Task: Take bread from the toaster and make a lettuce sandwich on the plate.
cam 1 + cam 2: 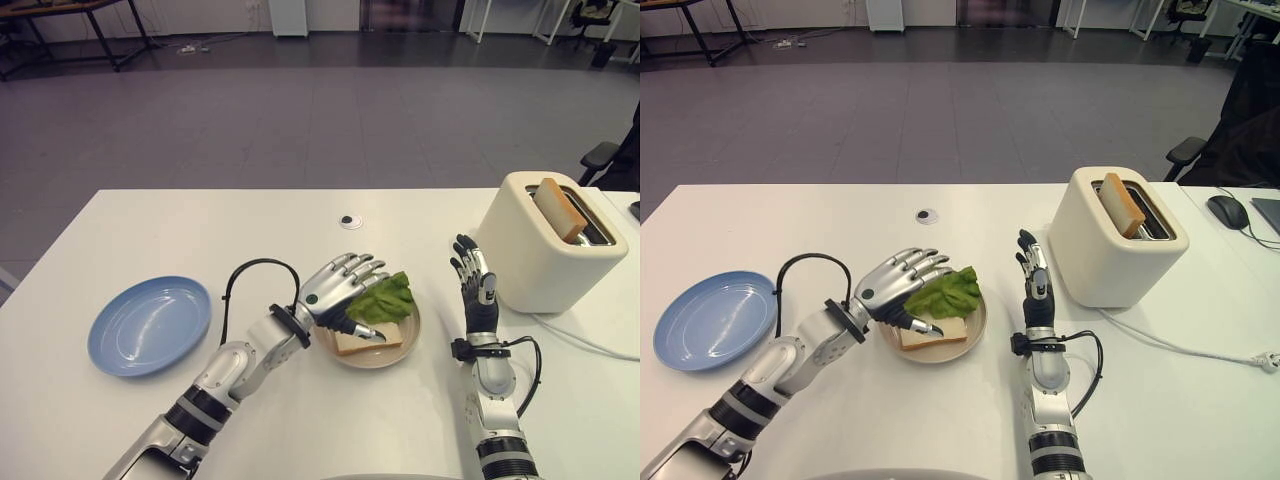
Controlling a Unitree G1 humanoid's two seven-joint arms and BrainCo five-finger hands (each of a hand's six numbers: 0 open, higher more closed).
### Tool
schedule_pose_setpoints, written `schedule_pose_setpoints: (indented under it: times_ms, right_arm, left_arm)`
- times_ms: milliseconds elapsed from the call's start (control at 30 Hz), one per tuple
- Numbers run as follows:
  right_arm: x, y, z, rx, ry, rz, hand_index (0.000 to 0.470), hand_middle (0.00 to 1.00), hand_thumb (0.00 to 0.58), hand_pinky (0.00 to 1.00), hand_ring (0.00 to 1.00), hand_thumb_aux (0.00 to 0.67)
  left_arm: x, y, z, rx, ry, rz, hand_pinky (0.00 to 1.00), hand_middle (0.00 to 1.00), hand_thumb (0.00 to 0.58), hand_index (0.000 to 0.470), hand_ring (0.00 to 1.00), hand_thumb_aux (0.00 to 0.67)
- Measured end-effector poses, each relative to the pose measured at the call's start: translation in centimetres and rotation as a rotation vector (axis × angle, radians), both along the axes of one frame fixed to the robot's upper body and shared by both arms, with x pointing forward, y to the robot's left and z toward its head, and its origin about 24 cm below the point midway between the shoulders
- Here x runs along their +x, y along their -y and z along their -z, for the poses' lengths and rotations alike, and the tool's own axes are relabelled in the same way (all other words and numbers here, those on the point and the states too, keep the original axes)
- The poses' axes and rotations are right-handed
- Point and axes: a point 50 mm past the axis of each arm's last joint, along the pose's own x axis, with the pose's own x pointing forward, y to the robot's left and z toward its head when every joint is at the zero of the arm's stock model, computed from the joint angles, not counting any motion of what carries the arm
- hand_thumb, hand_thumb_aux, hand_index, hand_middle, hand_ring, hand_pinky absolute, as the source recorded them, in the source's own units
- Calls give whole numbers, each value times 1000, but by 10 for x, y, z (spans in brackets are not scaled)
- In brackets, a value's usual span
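A cream toaster (548,255) stands at the right with one slice of bread (558,209) sticking up from a slot. A small tan plate (402,349) at the table's middle holds a bread slice (368,340) with a green lettuce leaf (385,298) lying over its far part. My left hand (338,289) hovers over the plate's left side, fingers spread above the lettuce and thumb low by the bread, holding nothing. Between the plate and the toaster, my right hand (474,277) stands upright with fingers straight and nothing in it.
A blue plate (150,324) lies bare at the left of the white table (200,230). A small round black-and-white fitting (350,221) sits in the tabletop behind the tan plate. The toaster's white cord (590,340) trails off right. A computer mouse (1227,211) lies far right.
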Motion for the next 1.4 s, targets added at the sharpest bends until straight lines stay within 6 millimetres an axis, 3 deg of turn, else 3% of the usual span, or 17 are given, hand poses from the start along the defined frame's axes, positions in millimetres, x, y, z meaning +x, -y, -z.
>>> schedule_pose_setpoints:
  times_ms: [233,433,467,500,567,767,900,1000,1133,1267,1400]
  right_arm:
    - [0,0,-1,-3,11,0,0,0,0,0,0,0]
    - [0,1,-7,-19,40,-20,0,0,0,0,0,0]
    - [-1,0,-10,-8,59,-33,0,4,0,4,4,0]
    - [-1,0,-15,10,83,-49,0,0,0,0,0,0]
    - [-3,1,-21,31,110,-70,0,0,0,0,0,0]
    - [-5,7,-33,15,144,-71,0,0,0,0,0,0]
    - [-8,33,-83,-141,282,33,0,0,0,0,0,0]
    - [-9,47,-128,-370,384,124,0,0,0,0,0,0]
    - [-1,81,-162,-661,342,338,0,0,0,0,0,0]
    - [14,109,-156,-831,183,457,0,0,0,0,0,0]
    - [28,136,-128,-990,-14,522,0,0,0,0,0,0]
  left_arm:
    - [2,-8,-12,-55,-36,-22,0,0,0,0,0,0]
    - [-4,-35,-13,-444,-360,-41,0,0,0,0,0,0]
    - [-6,-39,-14,-529,-404,-29,0,0,83,35,0,50]
    - [-10,-42,-13,-613,-462,-8,0,0,75,31,0,45]
    - [-16,-46,-10,-723,-538,13,0,0,0,0,0,0]
    - [-23,-52,-7,-830,-564,13,0,0,0,0,0,0]
    - [-33,-56,0,-974,-557,-21,0,0,0,0,0,0]
    - [-39,-61,4,-1074,-533,-47,0,0,0,0,0,0]
    - [-44,-73,3,-1203,-473,-78,0,0,0,0,0,0]
    - [-49,-85,7,-1297,-435,-116,0,0,0,0,0,0]
    - [-55,-96,28,-1319,-447,-232,0,0,0,0,0,0]
